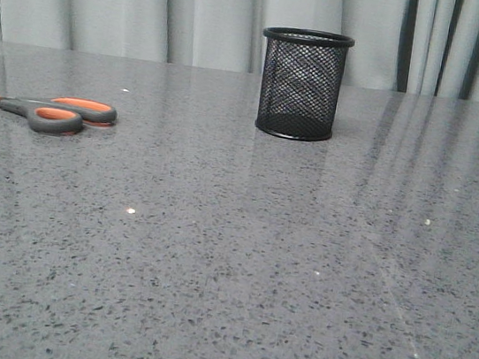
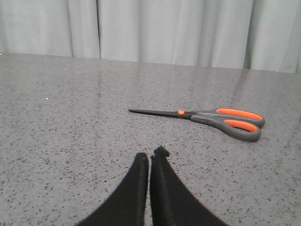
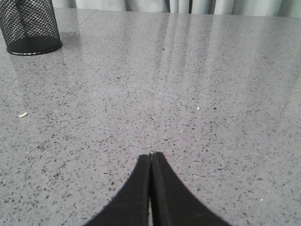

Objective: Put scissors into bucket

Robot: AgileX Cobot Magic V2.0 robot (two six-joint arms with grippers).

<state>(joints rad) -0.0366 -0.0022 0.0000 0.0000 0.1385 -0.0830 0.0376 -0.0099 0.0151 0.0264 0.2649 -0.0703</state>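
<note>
The scissors (image 1: 57,112) lie flat at the table's far left, handles toward the middle, blades running off the front view's left edge. They show whole in the left wrist view (image 2: 211,118), closed, with dark grey handles, orange-lined loops and an orange pivot dot. The bucket (image 1: 301,85), a black wire-mesh cup, stands upright at the back centre; its lower part shows in the right wrist view (image 3: 29,26). My left gripper (image 2: 150,155) is shut and empty, short of the scissors. My right gripper (image 3: 151,156) is shut and empty, well away from the bucket. Neither gripper shows in the front view.
The grey speckled table (image 1: 236,268) stretches back to pale curtains (image 1: 201,5). A small white crumb (image 1: 131,211) lies left of centre, with another seen in the right wrist view (image 3: 22,114).
</note>
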